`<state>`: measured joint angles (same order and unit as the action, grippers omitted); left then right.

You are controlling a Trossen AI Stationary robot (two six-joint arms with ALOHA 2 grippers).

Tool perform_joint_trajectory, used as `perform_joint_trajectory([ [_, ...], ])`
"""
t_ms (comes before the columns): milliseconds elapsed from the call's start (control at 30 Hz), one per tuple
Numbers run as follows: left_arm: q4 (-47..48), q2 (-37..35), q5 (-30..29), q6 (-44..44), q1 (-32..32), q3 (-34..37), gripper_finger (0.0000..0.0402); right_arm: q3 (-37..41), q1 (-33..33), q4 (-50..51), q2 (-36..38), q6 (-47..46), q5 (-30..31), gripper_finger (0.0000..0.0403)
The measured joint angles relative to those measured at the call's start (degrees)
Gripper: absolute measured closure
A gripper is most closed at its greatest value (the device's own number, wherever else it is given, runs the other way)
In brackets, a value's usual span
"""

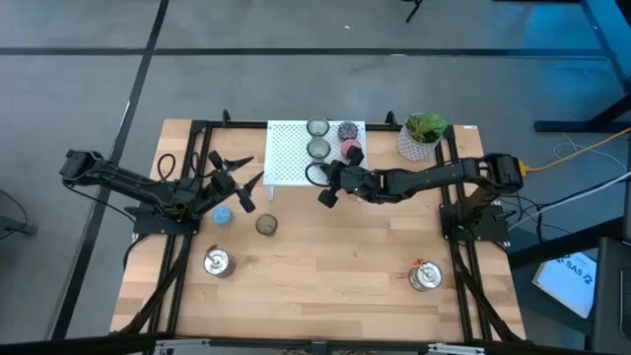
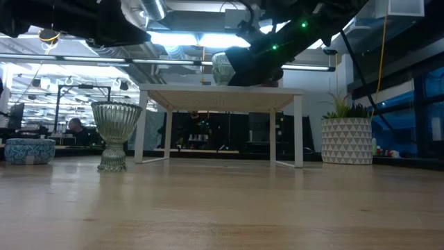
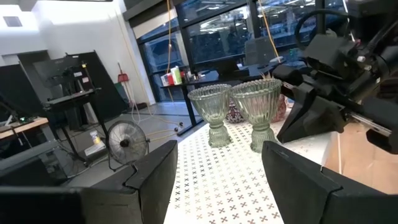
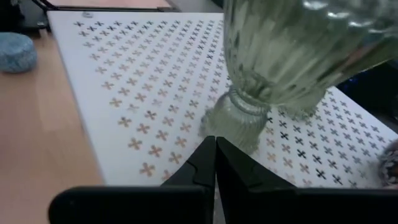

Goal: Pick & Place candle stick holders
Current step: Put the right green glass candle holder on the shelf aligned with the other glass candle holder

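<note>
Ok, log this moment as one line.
right pincer: shut, empty, by rack edge | left pincer: open, empty | olive glass holder: on table

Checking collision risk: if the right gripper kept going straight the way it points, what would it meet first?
Probably the ribbed clear glass candle holder on the white perforated rack, directly beyond the shut right gripper; depth is uncertain.

I see my left gripper point(image 1: 240, 174) hovering left of frame centre, jaws parted, while my right gripper point(image 1: 326, 196) reaches to centre, jaws closed.

Wooden table point(image 1: 335, 261) with white perforated rack point(image 1: 286, 156), plant pot point(image 1: 422, 138), blue holder point(image 1: 222, 214), olive-clear holder point(image 1: 266, 225), two silver holders point(image 1: 217, 262).
</note>
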<state>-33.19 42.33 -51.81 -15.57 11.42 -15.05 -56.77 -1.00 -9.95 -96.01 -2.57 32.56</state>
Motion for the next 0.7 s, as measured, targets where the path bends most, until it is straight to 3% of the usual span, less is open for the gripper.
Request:
perform_joint_trajectory([
  [700, 0.4, 0.0, 0.2, 0.3, 0.2, 0.0, 0.0171, 0.0, 0.0, -0.6, 0.0, 1.9, 0.4, 0.0389],
])
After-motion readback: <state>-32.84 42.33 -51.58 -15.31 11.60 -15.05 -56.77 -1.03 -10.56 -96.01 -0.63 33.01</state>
